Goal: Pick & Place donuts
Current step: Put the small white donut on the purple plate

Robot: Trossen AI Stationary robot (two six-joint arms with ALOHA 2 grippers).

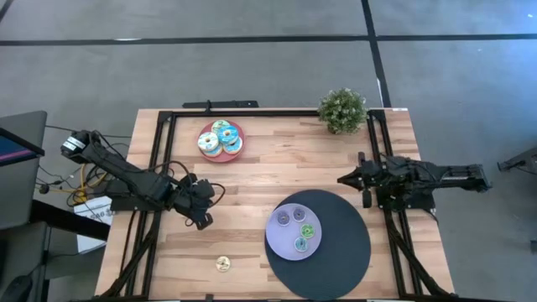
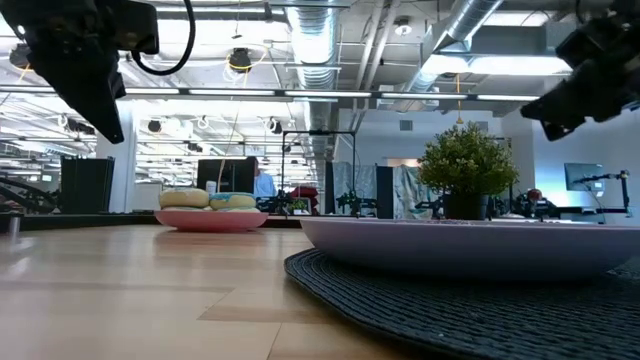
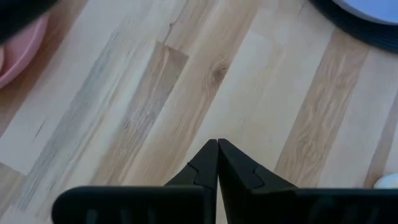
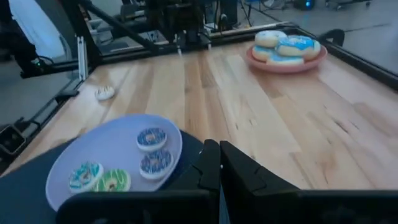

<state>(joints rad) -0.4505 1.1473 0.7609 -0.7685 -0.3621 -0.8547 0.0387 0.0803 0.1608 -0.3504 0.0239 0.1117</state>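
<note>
What mattered to me was where the stray donut lay relative to each arm: a small tan ring, alone on the bare wood near the front edge of the worktop, just ahead of and a little to the right of the left gripper, while the right gripper sat well apart from it, across the dark mat. So I judged the left arm the nearer one for that piece. A ring has no long axis to line up with, so I reckoned any approach angle would do, with the jaws spanning the rim. Both pairs of jaws were pressed together and held nothing; the left wrist view showed mostly pale, straight-grained wood beyond the tips. The larger donuts, iced light blue and cream-white with sprinkles, were piled on the pink plate near the back of the worktop, touching one another. The tiny donuts, two purple-blue, one green and one teal, lay flat on the lavender plate, which rested on the round mat, whose surface looked woven in the low view. From the right wrist I saw a pale blob that was probably the same stray ring, though it was too blurred to be sure. A small potted plant stood at the back right corner.
</note>
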